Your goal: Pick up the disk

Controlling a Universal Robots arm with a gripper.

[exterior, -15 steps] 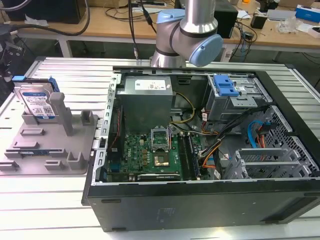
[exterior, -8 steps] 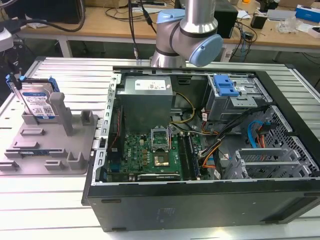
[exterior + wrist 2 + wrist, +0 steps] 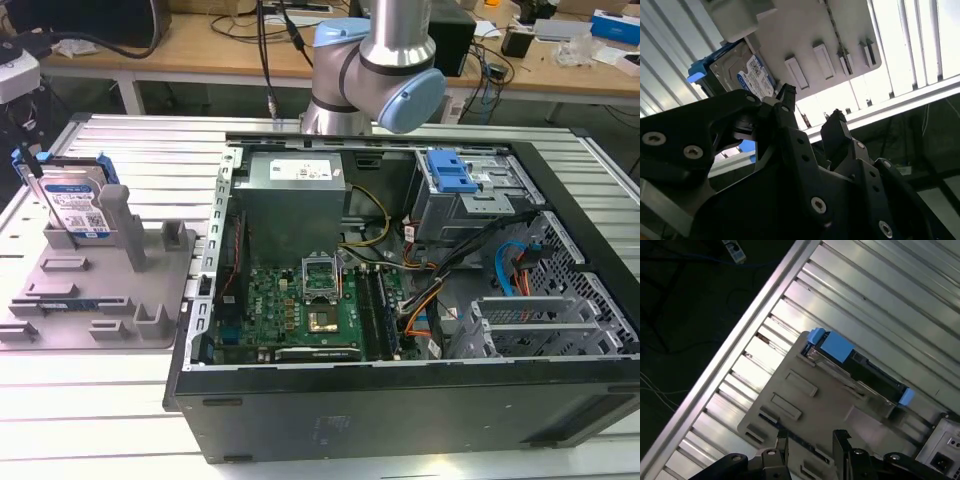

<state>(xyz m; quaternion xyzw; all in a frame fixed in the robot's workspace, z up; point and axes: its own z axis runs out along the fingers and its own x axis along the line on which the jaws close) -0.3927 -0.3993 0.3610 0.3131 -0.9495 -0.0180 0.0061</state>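
Note:
The disk (image 3: 75, 205) is a silver-grey hard drive with a white-and-blue label and blue side rails. It stands on edge in the grey slotted fixture tray (image 3: 100, 300) at the exterior view's left. In the first wrist view I look down on the disk's (image 3: 860, 370) upper edge, well above it. My gripper (image 3: 811, 440) hangs over the tray (image 3: 805, 400), apart from the disk. Its black fingers (image 3: 787, 95) stand open with nothing between them. In the second wrist view the disk's (image 3: 747, 72) label faces the gripper (image 3: 812, 107).
An open computer case (image 3: 400, 280) with a motherboard, cables and a blue-handled drive cage (image 3: 450, 175) lies at the exterior view's right. The arm (image 3: 380, 60) rises behind it. The ribbed metal table (image 3: 120, 140) ends in an edge near the tray, with dark floor beyond.

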